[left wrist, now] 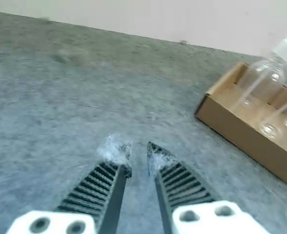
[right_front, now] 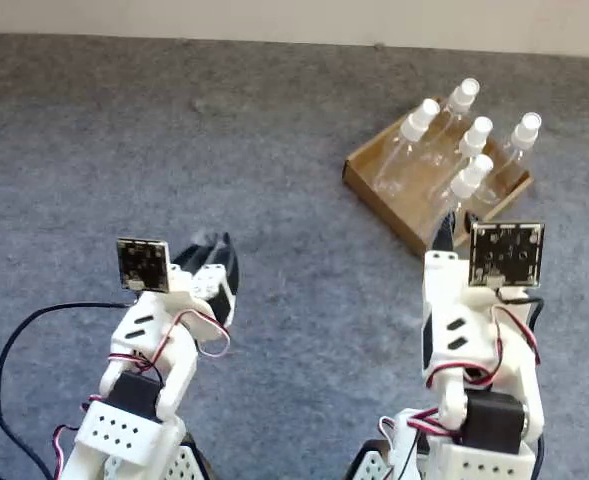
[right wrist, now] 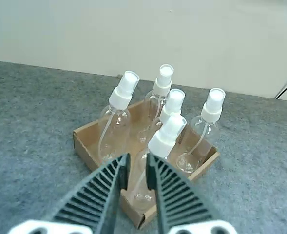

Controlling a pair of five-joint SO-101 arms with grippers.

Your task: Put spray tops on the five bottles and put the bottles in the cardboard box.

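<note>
The left pincer hangs low over the grey surface, on the near left side. Its fingers are a narrow gap apart and hold nothing. Pale fluff clings to both fingertips.

The right pincer sits on the near right side, just short of the cardboard box. Its fingers are likewise parted by a narrow gap and grip nothing. In the high view its dark tip lies near the closest corner of the box.

The cardboard box rests on the surface, beyond the right pincer and well apart from the left one. All five bottles stand inside it, close together. Each clear bottle carries a white spray top. The nearest bottle is at the corner facing the right pincer.
</note>
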